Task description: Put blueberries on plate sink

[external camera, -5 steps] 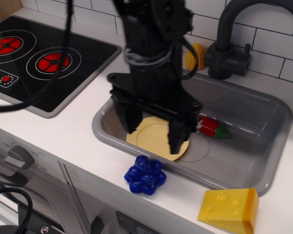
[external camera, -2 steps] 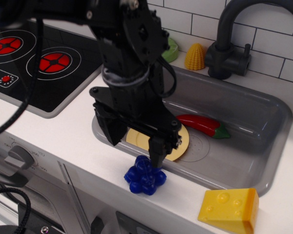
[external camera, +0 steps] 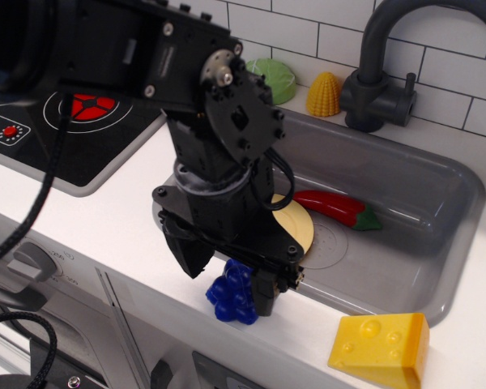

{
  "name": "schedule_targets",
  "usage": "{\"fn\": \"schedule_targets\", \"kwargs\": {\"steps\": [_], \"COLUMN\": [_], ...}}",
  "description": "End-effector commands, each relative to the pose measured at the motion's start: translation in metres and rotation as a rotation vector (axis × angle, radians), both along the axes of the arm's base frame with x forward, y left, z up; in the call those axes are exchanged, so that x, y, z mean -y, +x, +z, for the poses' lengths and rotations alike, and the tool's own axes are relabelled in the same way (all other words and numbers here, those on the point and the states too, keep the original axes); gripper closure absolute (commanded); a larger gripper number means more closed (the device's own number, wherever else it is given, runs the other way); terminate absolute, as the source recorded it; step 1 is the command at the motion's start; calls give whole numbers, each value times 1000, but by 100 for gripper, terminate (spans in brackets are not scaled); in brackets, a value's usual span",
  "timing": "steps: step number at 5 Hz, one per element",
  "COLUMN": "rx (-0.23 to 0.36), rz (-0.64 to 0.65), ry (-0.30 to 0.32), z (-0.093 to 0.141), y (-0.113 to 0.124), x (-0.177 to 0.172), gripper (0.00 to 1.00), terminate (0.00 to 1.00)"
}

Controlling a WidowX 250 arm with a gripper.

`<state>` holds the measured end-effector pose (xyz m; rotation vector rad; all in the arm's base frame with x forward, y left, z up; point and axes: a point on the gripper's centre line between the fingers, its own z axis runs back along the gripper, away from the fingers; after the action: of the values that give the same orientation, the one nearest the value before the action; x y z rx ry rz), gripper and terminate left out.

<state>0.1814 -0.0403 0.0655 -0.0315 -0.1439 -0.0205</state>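
While the tool (external camera: pixel 231 284) straddles them, fingers apart, the glossy deep-blue blueberries (external camera: pixel 232 293) sit clustered

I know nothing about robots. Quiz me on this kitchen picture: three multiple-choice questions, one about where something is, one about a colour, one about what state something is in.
1. Where are the blueberries?
A. on the counter in front of the sink
B. on the plate
C. on the stove

2. What colour is the pepper in the sink?
A. purple
B. red
C. white

3. What is on the plate?
A. the cheese wedge
B. the corn cob
C. nothing visible

Answers:
1. A: they lie on the white counter edge, between the fingers of the gripper.
2. B: its body is red with a green stem.
3. C: the part showing is bare; the arm hides the rest.
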Motion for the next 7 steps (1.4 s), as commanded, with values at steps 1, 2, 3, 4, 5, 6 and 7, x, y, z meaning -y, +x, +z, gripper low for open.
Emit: {"fn": "schedule_targets", "kwargs": {"steps": [1,2,3,4,5,6,7], "rx": [5,10,15,13,15,3,9], "rz": [30,38,42,50,62,107,174], "ry": [7,18,19,8,-4,-55,-81], "z": [-7,-7,-6,-1,7,28,38], "y": [12,20,21,21,22,26,45], "x": [4,4,4,3,5,10,15], "gripper": [0,0,100,100,100,100,100], "terminate": [0,0,0,0,0,0,0]}}
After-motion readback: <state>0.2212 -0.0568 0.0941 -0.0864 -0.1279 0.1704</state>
